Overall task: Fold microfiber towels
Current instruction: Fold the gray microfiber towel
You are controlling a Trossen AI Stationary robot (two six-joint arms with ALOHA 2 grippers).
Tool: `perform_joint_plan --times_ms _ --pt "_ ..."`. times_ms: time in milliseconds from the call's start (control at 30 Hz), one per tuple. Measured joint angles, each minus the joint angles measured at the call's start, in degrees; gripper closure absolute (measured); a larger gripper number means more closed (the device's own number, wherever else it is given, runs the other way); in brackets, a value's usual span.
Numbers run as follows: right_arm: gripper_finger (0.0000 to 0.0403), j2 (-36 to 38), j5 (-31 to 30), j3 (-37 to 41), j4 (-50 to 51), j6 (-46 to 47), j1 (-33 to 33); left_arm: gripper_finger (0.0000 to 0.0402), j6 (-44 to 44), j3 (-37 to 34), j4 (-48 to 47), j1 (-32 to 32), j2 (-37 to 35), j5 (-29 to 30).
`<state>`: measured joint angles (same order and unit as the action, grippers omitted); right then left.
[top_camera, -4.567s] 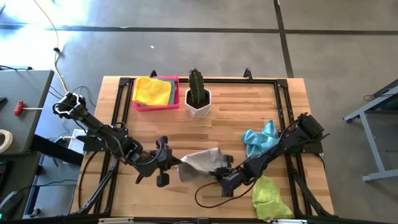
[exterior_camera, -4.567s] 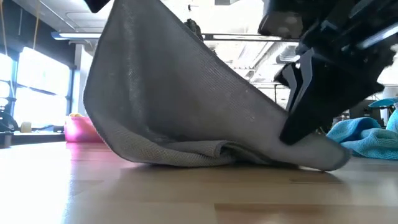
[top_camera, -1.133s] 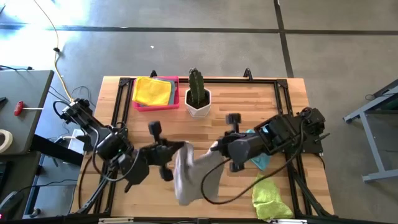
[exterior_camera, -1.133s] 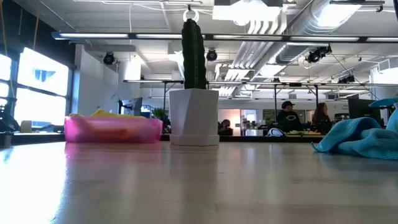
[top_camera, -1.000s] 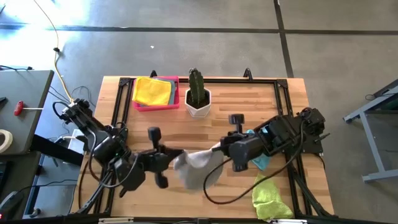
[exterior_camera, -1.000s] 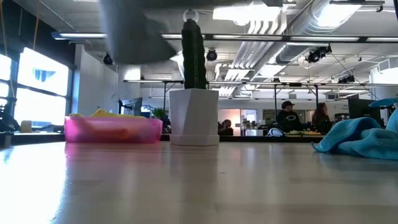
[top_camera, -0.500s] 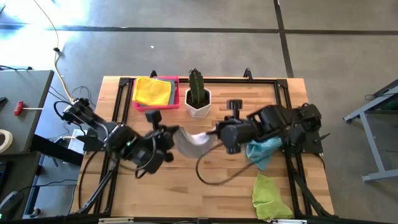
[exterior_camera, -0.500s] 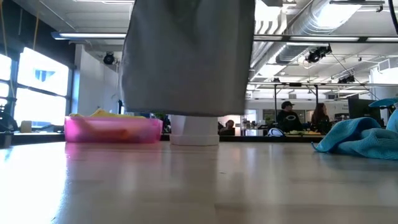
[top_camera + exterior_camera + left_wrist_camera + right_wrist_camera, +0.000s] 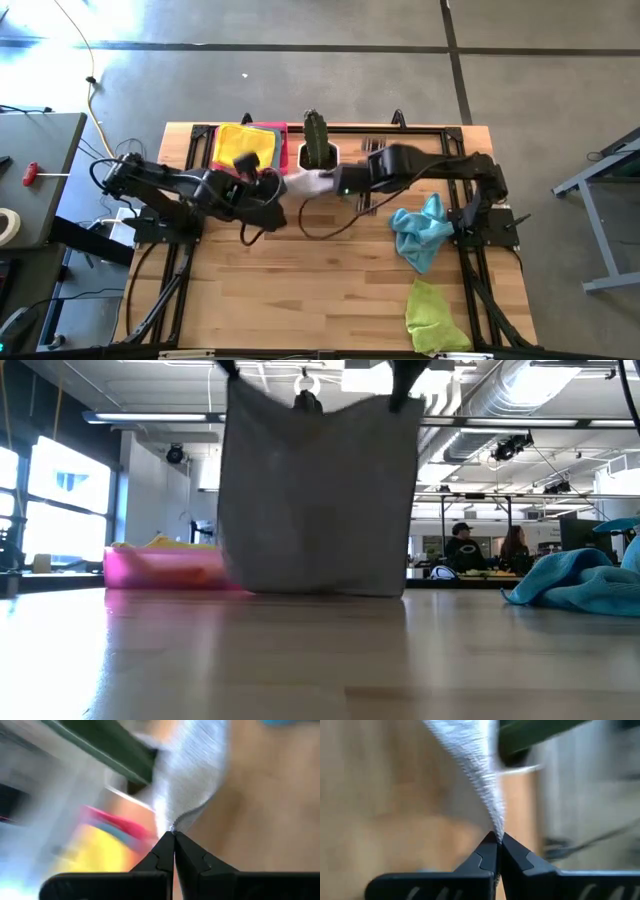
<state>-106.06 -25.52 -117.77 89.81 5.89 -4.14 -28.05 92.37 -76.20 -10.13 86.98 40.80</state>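
Both arms are dark, nearly black, built of rounded tube links with bulkier joint housings; a thin black cable loops loosely beneath the right arm [image 9: 440,170], and more cabling coils at the base of the left arm [image 9: 160,185]. The left gripper [image 9: 173,836] and the right gripper [image 9: 497,837] each end in two flat, matte black fingers tapering to narrow tips from a wide black crossbar.

Both arms reach forward, jaws clamped shut.
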Motion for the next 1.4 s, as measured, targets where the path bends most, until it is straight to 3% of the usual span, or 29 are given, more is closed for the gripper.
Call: perform_joint_plan --times_ms 100,267,400,533,633,833,1100,1233,1400 --pt "0.0403 0.1 13.5 9.4 -4.4 4.0 -2.1 0.0401 -5.0 -7.4 5.7 -1.8 0.2 -12.9" --pt "0.0403 -0.2 24.9 27.2 -18.0 10.1 -9.9 0.0401 -8.4 -22.2 25.8 -9.4 0.9 -22.0" --pt "0.0403 -0.2 27.8 37.4 -31.9 17.0 -17.1 0.0401 -12.8 -29.2 41.8 -15.7 2.7 -23.7" --pt "0.0403 -0.2 31.8 44.1 -47.0 22.0 -22.6 0.0401 -15.3 -31.5 51.2 -19.9 6.3 -23.8" --pt "0.0403 -0.1 33.5 45.6 -52.1 21.6 -24.8 0.0401 -15.3 -30.5 52.7 -21.1 9.4 -24.2" --pt "0.0403 0.0 31.5 40.4 -45.0 10.7 -23.0 0.0401 -15.5 -29.9 47.8 -20.3 11.2 -23.3" --pt "0.0403 0.0 20.2 38.6 -40.7 -8.5 -14.1 0.0401 -16.9 -30.0 35.1 -17.2 10.4 -16.7" --pt "0.0403 0.0 19.0 39.8 -41.0 -12.7 -8.8 0.0402 -18.3 -30.0 28.7 -14.8 10.8 -12.3" --pt "0.0403 -0.1 19.7 41.8 -41.7 -13.9 -3.5 0.0401 -18.3 -31.8 28.5 -11.4 11.0 -10.2"
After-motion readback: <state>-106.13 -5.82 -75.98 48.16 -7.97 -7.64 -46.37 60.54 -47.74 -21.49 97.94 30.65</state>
